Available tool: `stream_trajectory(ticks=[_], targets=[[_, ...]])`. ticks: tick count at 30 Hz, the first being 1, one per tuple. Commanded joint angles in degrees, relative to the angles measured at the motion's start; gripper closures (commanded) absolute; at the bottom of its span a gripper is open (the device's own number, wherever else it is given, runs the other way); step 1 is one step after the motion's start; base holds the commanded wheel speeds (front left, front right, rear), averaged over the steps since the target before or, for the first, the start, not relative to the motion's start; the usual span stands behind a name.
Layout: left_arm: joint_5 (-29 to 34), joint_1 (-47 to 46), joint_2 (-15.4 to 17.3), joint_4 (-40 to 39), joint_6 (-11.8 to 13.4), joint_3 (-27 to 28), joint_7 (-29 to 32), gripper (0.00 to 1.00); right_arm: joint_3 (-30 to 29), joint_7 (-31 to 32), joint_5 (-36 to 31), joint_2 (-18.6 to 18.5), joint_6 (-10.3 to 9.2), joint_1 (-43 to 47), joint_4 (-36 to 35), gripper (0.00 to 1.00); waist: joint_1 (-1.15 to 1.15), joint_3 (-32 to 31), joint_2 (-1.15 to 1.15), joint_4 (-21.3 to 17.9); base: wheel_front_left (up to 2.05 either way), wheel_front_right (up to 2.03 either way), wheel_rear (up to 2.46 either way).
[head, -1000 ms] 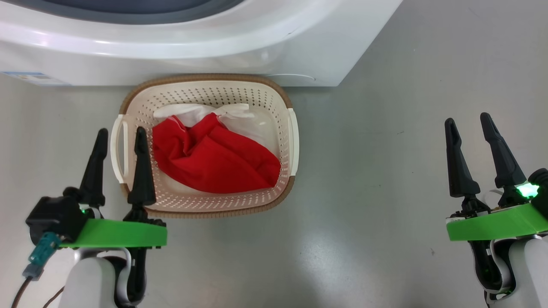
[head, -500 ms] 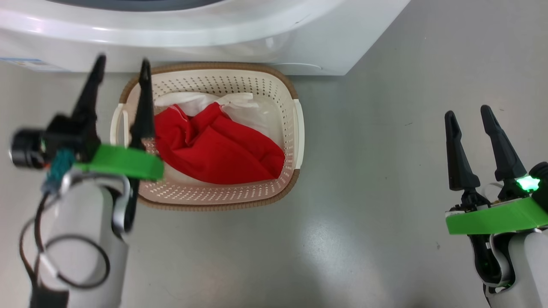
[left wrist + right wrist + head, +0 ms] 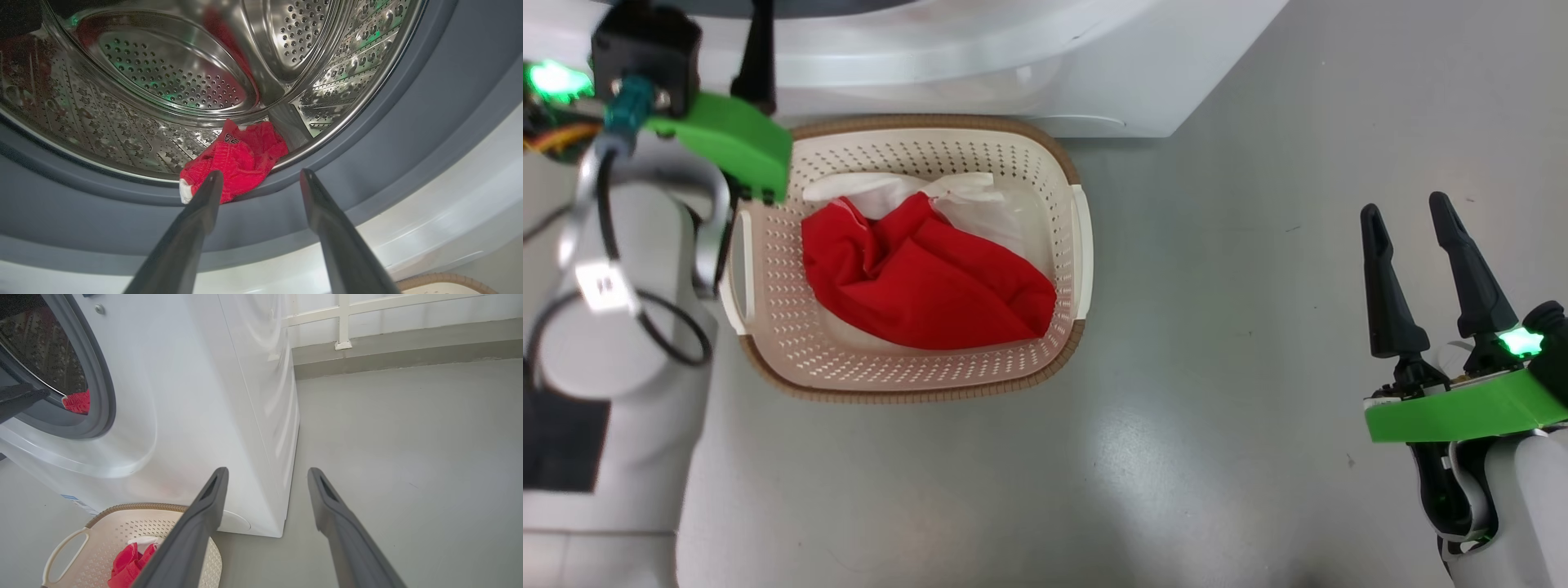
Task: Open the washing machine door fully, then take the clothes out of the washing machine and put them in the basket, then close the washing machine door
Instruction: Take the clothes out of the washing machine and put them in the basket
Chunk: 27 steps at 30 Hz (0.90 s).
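At the lip of the drum, my left end effector hangs fingers apart, facing a leftover red garment — some clothes already in the basket; right end effector apart too, empty — door not yet shut.

drum mouth clear, red cloth at lip

Head overlooks basket; left wrist looks into washing machine.

Laundry room: washing machine, basket.
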Motion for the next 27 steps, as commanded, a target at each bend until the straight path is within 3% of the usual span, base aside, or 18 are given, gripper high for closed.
stream_trajectory(ticks=[1,17,27], targets=[[1.2,-1.7,3.2,0.2,0.7,0.7,0.5,0.00,1.4,-0.4,-0.1,-0.1,0.42,0.2,-1.2,0.00,0.00,0.2,0.00,-0.2,0.00,0.00,0.00],[3.8,-21.0,4.3,22.3,0.2,-2.9,4.5,0.00,3.4,-0.4,0.1,0.1,0.42,-1.5,-1.0,0.00,0.00,2.6,0.00,-2.3,0.00,0.00,0.00],[3.5,-28.5,6.3,32.0,0.6,-3.5,5.5,0.00,4.9,-0.4,0.3,0.3,0.42,-2.3,-1.0,0.00,0.00,4.4,0.00,-4.6,0.00,0.00,0.00]])
